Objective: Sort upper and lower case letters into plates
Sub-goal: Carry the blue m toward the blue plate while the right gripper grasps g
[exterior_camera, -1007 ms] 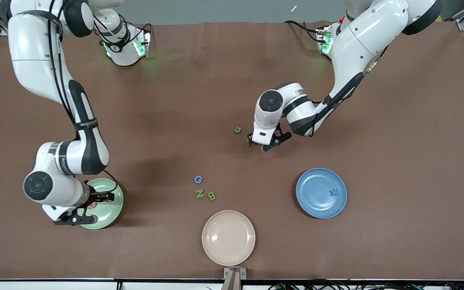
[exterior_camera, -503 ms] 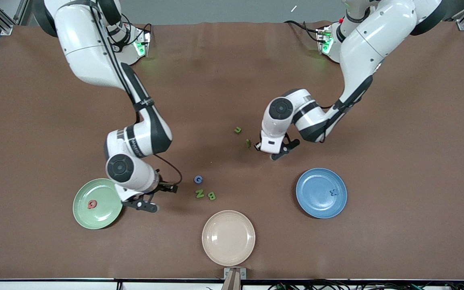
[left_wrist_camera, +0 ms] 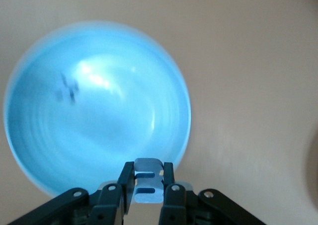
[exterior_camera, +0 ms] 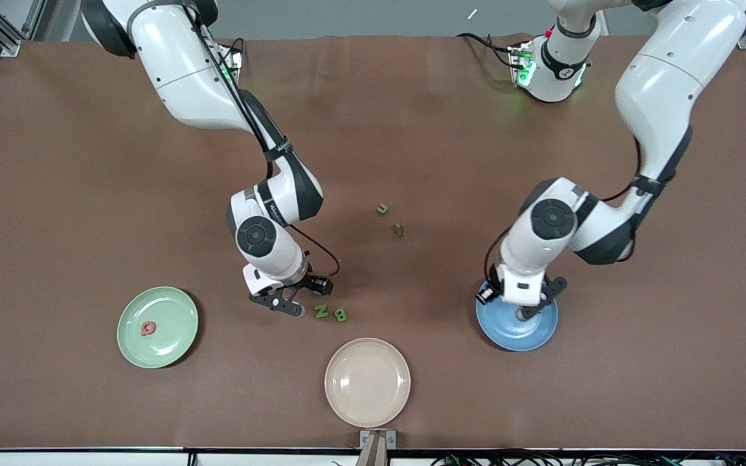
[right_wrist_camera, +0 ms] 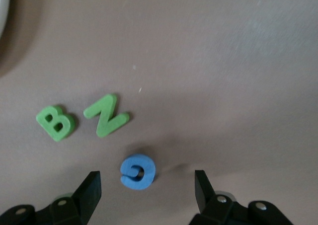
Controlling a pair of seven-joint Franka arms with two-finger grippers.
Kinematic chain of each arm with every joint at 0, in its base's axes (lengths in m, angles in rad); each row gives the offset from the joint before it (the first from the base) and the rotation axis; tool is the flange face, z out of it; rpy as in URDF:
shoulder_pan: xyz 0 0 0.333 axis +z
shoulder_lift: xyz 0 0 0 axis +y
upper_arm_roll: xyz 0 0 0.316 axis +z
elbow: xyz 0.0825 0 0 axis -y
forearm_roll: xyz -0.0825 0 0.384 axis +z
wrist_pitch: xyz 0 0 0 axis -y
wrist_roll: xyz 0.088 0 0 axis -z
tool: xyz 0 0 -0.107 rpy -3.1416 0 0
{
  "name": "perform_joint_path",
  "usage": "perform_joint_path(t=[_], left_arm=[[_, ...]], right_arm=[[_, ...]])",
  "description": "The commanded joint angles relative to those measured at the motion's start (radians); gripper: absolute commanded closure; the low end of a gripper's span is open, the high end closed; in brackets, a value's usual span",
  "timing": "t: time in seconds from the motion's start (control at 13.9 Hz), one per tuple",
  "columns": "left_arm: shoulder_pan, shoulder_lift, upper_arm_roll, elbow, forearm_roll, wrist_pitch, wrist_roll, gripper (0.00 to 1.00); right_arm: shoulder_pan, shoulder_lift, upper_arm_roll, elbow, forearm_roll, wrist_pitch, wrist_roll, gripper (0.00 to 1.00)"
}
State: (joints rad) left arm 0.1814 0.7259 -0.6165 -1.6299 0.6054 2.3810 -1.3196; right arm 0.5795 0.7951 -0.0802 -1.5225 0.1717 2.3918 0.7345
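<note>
The beige plate [exterior_camera: 367,382] serves as landmark, lying on the tabletop [exterior_camera: 638,401] closest to the front camera. Toward the right arm's end from it, slightly farther from the camera, lies the green plate [exterior_camera: 169,336], with a letter G [exterior_camera: 147,329] on it. Toward the left arm's end lies the blue plate [exterior_camera: 509,333]. Just farther than the beige plate sit the letters N [exterior_camera: 321,311] and B [exterior_camera: 340,315], side by side. Farther again, well apart from it, lie two small letters [exterior_camera: 382,208] near each other.
</note>
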Motion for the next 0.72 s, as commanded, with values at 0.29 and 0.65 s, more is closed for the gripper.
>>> perform_joint_path(t=[0.29,0.65], left_arm=[[-0.031,0.118,0.072,0.231,-0.002,-0.023,0.363,1.00],[-0.034,0.164,0.109,0.257,0.007,0.094,0.577,1.00]], right_arm=[[0.031,0.036,-0.015,-0.021,-0.090,0.081,0.014,0.24],[0.042,0.041,-0.015,-0.015,-0.103,0.081,0.014,0.45]])
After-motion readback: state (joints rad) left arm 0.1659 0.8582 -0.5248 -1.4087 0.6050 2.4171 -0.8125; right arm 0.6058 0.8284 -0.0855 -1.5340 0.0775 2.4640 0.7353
